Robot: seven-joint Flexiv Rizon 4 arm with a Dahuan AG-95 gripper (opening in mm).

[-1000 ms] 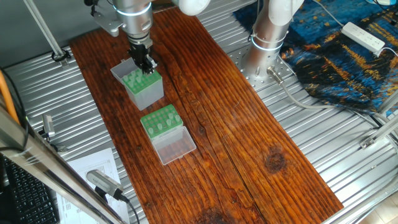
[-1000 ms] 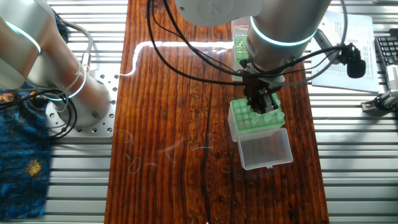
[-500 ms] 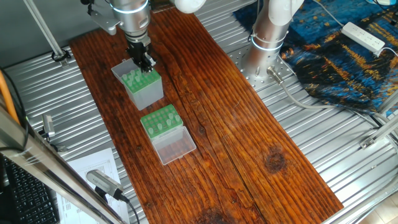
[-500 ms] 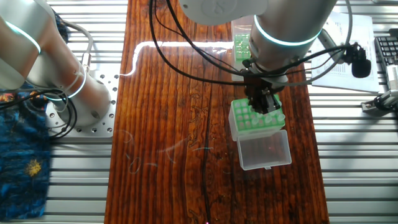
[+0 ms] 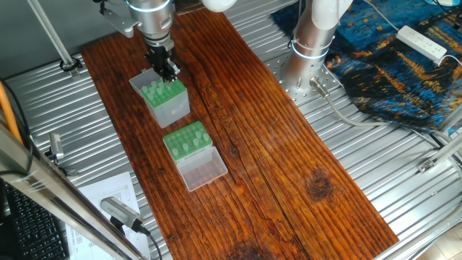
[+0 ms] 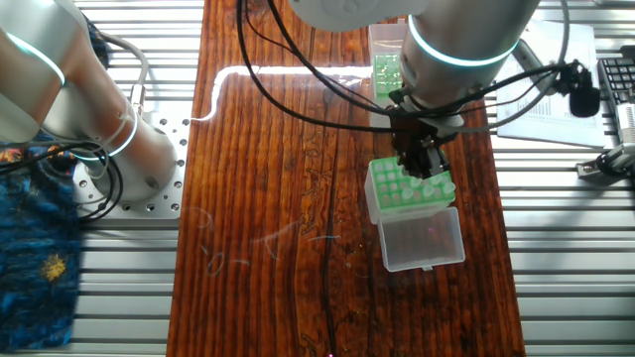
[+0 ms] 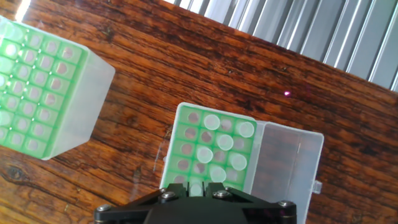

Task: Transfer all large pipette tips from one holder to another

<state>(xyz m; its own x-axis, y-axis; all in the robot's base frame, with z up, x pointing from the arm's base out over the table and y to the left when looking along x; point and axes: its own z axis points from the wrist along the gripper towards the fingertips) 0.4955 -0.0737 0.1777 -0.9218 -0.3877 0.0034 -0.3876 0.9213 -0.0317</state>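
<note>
Below the jaws, in the hand view, lies the tall green-topped box (image 7: 180, 134) with its clear lid (image 7: 292, 162) folded open to the far side. Several large pipette tips (image 7: 224, 142) already stand in its holes, and many holes are free. The other holder (image 7: 74, 106) stands off to one side of the jaws, well apart from them. In one fixed view some pale tips (image 5: 155, 90) stand up from its green top.

The gripper (image 5: 167, 72) hangs above the boxes and touches neither of them. Its fingers look close together, but I cannot tell if a tip is between them. The hand view shows the fingertips at the bottom edge with something pale between them, and the fixed views are too small.

I think the step in hand is a slow rise straight up over the tall box, with the task partly done. If a tip is held, the next move needs the jaws centred over a free hole of the other holder, then a straight descent. The full holes are close, so a neighbouring tip could be knocked.
</note>
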